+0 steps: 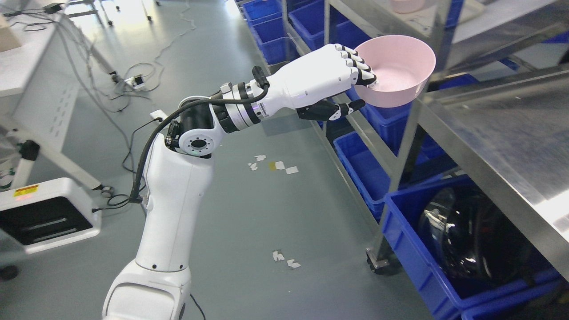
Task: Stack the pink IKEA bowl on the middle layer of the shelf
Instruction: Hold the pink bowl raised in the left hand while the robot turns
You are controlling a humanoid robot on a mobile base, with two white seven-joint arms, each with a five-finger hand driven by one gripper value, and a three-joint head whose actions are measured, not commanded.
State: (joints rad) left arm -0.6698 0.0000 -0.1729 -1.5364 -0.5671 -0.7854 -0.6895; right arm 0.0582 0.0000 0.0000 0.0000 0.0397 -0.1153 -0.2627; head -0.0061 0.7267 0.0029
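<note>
- Blue bin under the steel shelf's near corner holds something dark, perhaps a helmet.
- Left hand grips the pink bowl's rim beside the shelf post.

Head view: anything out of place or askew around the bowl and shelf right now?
The pink bowl is tilted in the left hand, held by its rim just outside the steel shelf, but it looks empty. Torn paper scraps litter the floor beside the rack. Nothing looks damaged.
</note>
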